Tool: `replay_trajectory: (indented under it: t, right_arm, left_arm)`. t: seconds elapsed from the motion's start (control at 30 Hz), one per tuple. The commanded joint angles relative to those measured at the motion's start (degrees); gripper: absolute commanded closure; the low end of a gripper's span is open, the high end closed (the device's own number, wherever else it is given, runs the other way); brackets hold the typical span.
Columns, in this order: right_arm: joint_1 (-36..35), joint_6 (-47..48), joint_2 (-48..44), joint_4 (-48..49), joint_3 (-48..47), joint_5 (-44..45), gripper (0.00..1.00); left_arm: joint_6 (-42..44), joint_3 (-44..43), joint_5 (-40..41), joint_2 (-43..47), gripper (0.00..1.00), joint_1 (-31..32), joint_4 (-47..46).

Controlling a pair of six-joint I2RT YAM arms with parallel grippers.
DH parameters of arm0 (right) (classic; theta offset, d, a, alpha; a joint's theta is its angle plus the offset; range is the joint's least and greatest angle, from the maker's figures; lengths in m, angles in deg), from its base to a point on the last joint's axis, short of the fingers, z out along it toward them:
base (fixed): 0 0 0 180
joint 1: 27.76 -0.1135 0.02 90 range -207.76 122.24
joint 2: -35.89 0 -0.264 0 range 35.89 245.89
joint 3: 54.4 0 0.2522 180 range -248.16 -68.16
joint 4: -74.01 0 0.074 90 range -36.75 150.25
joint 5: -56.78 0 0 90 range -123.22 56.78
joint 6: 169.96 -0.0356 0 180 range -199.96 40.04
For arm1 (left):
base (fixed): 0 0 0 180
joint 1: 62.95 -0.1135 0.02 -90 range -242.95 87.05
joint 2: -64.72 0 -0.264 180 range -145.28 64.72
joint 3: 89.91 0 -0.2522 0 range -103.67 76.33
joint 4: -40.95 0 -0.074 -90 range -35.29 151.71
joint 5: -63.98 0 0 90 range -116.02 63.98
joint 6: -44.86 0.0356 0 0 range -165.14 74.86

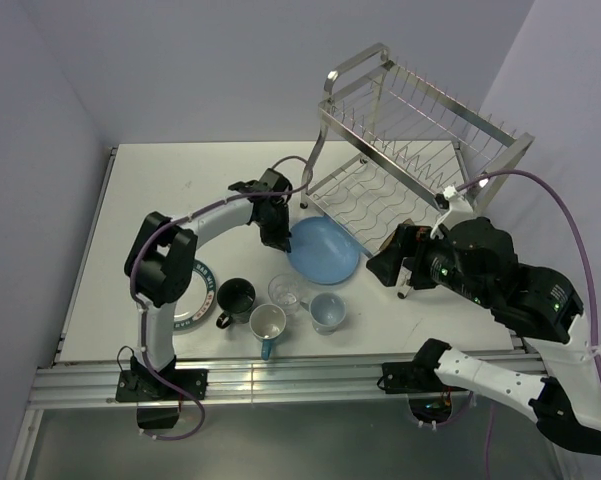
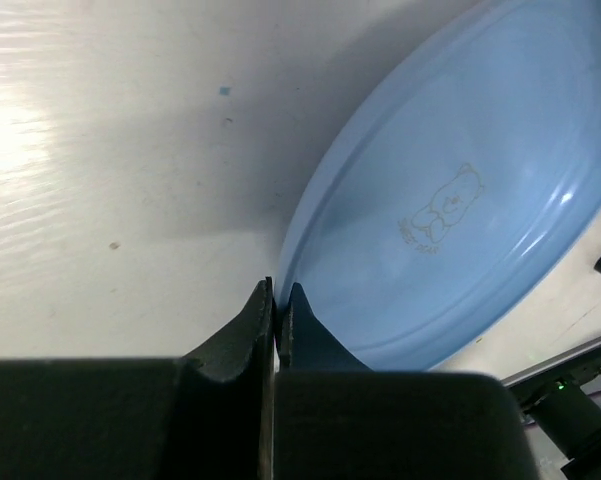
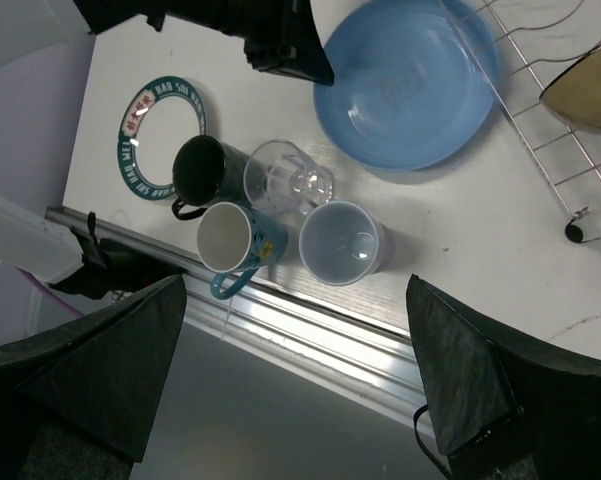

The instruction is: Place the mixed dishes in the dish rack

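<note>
The large light-blue plate (image 1: 327, 252) (image 2: 460, 200) is held tilted over the white table just in front of the dish rack (image 1: 420, 140), a two-tier silver wire rack at the back right. My left gripper (image 1: 280, 240) (image 2: 278, 292) is shut on the plate's left rim. Nearer the front stand a dark mug (image 1: 237, 297), a clear glass (image 1: 285, 291), a white-and-blue mug (image 1: 267, 325) and a light-blue cup (image 1: 327, 312). A white plate with a teal lettered rim (image 1: 196, 297) lies partly under the left arm. My right gripper (image 1: 385, 262) (image 3: 295, 295) hangs open above the table's front edge, holding nothing.
The rack's lower wires (image 3: 550, 110) reach down close to the blue plate, and a tan curved dish (image 3: 585, 95) rests on them. A metal rail (image 1: 300, 380) runs along the table's near edge. Purple walls close in the back and sides.
</note>
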Motion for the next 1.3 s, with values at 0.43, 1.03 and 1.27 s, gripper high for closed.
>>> replay_trajectory:
  t: [0.43,1.03,1.27]
  right_arm:
    - [-0.28,3.77,9.98,3.81,-5.8,-5.75,0.02]
    - [2.96,3.08,22.28,2.24,-20.11,-15.12,0.03]
    - [8.68,-10.87,23.43,4.59,-26.37,-31.48,0.05]
  left_arm:
    - [-1.51,-4.19,8.5,20.32,1.0,-4.84,8.0]
    - [0.94,4.24,9.64,45.19,1.0,-5.63,9.96]
    - [4.63,11.98,9.9,57.59,1.0,-5.54,-0.94]
